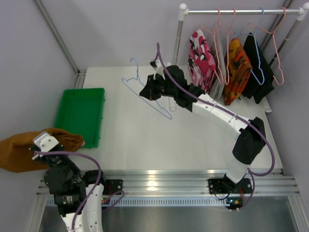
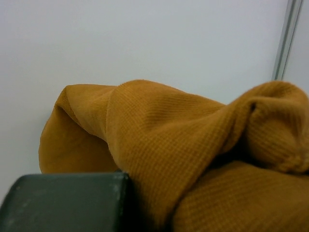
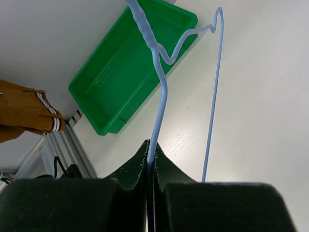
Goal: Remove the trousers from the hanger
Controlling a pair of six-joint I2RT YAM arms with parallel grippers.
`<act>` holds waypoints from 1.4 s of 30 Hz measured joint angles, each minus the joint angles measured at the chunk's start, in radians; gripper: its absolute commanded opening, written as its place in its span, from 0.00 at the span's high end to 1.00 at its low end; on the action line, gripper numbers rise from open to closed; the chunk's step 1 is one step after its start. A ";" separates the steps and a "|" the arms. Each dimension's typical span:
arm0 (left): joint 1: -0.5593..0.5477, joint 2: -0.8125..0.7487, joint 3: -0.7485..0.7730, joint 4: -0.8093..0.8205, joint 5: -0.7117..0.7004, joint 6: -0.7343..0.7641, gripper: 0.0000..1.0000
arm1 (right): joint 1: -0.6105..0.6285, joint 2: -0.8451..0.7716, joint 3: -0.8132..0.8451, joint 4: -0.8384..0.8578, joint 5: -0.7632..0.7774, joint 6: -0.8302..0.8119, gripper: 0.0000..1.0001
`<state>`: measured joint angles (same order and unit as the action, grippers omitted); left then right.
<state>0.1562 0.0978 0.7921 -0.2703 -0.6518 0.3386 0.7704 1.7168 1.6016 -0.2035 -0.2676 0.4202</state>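
My left gripper is shut on the rust-brown trousers and holds them off the table's left edge. In the left wrist view the brown cloth fills the frame beside one dark finger. My right gripper is shut on a bare light-blue wire hanger above the middle back of the table. Its jaws pinch the wire near the hook. The floral trousers hang on the rack. The light grey trousers hang beside them.
A green tray sits at the table's left; it also shows in the right wrist view. On the rack hang an orange-patterned garment, a black garment and pink hangers.
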 measured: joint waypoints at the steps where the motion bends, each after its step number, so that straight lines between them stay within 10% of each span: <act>1: 0.000 -0.010 -0.019 -0.001 -0.001 0.010 1.00 | 0.000 -0.003 -0.004 -0.001 -0.001 0.000 1.00; 10: -0.001 0.077 -0.159 0.041 0.071 0.045 1.00 | 0.000 -0.011 -0.041 -0.011 -0.004 0.010 1.00; 20: 0.001 0.846 -0.152 0.416 0.367 0.072 0.98 | -0.001 -0.016 -0.044 -0.015 -0.021 0.031 1.00; 30: 0.005 1.396 0.082 0.357 0.634 0.002 0.01 | -0.016 -0.142 -0.044 -0.039 -0.053 0.022 1.00; 42: 0.011 1.196 0.467 -0.147 0.818 -0.159 0.01 | -0.181 -0.620 -0.163 -0.098 -0.058 -0.024 1.00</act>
<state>0.1677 1.2934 1.2587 -0.4175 0.1665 0.1799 0.5896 1.0966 1.4384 -0.3019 -0.3252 0.3965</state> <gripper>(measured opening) 0.987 0.003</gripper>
